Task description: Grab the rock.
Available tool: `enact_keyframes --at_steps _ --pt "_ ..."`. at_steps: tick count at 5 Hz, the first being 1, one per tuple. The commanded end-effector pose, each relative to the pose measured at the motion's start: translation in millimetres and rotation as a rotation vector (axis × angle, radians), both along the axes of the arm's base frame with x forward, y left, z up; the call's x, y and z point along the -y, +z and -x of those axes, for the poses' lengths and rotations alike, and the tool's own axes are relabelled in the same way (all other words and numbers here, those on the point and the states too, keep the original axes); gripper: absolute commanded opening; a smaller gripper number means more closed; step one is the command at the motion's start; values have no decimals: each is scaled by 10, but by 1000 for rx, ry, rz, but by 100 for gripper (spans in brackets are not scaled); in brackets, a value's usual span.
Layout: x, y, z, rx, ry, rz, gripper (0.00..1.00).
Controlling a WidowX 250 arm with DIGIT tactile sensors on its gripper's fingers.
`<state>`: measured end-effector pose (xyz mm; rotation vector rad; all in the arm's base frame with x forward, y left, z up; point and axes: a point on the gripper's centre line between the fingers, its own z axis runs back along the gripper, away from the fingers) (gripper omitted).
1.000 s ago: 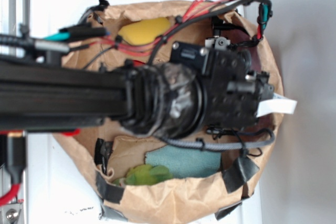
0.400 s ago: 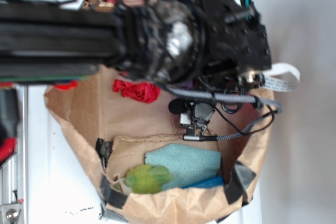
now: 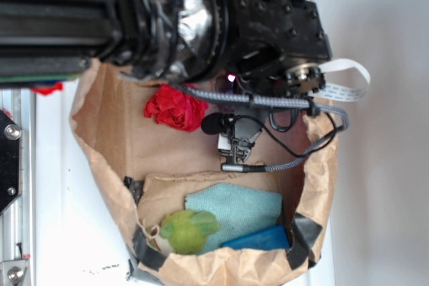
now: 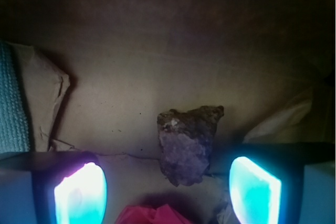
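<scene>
Between the pads | rock [image 4: 187, 145]: lumpy, grey-brown, seemingly untouched | pincer [image 4: 167, 190] wide

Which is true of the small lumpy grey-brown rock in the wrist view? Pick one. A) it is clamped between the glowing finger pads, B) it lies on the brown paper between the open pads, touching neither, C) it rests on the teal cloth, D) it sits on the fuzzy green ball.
B: the small lumpy grey-brown rock lies on the brown paper, with a gap to each glowing pad of the open gripper.
</scene>
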<state>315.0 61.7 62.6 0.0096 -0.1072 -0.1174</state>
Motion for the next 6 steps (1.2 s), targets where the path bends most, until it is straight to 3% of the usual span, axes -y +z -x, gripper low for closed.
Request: enact_keyframes --at_steps 1,4,6 --pt "-202 191 -134 92 46 -33 100" --pt "-191 9 -206 92 44 -59 100" --pt "-103 -160 -56 69 -20 -110 100"
